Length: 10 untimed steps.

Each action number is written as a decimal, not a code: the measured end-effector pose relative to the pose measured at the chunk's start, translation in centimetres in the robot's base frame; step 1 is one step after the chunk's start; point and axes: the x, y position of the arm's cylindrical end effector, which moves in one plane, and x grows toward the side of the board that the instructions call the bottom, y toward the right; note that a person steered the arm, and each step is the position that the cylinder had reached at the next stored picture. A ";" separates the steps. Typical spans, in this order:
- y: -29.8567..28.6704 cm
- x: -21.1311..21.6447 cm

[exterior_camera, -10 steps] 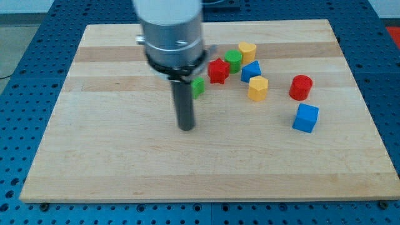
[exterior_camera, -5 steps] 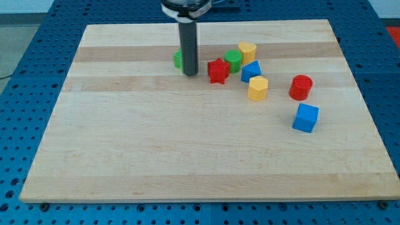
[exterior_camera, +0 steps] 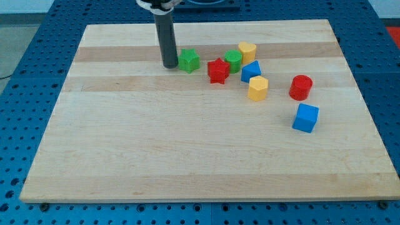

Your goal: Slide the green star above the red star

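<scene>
The green star (exterior_camera: 189,60) lies on the wooden board (exterior_camera: 187,144), up and to the left of the red star (exterior_camera: 218,70), with a small gap between them. My tip (exterior_camera: 169,65) stands on the board just left of the green star, touching or nearly touching its left side. The rod rises from there out of the view's top.
A green cylinder (exterior_camera: 233,60) touches the red star's upper right. A yellow block (exterior_camera: 247,51), a blue block (exterior_camera: 250,70) and another yellow block (exterior_camera: 257,88) cluster beside it. A red cylinder (exterior_camera: 300,87) and a blue cube (exterior_camera: 305,117) lie farther right.
My tip moved from the view's lower middle up past the green star, then to its left side. The green star shifted up and now sits just right of the tip.
</scene>
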 end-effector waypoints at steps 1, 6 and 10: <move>0.7 -0.2; 0.8 -4.4; 4.2 2.5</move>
